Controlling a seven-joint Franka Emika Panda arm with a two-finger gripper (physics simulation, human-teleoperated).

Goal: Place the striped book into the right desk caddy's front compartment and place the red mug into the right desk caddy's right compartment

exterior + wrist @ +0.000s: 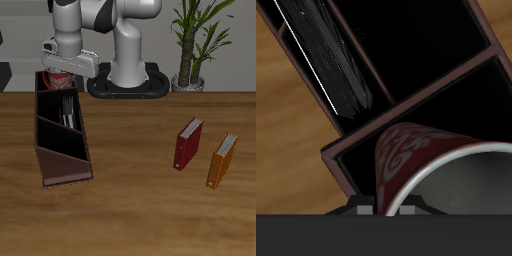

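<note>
Hovering over the far end of the right desk caddy point(62, 135), my gripper point(60, 74) pinches the red mug point(59, 80) by its rim, and the mug hangs partly inside the right compartment point(52, 83), the squarish section at the caddy's far end. On the wrist view I see the mug point(426, 160) close up, pale grey inside, with that compartment point(436, 95) dark behind it. The striped book point(67, 108) stands in the next section, nearer the table's front edge; the wrist view shows its grey and black cover point(331, 55) leaning along the diagonal divider. Farther right on the table point(140, 210), well apart from the caddy, stand a red book point(188, 144) and an orange book point(222, 161), near each other.
</note>
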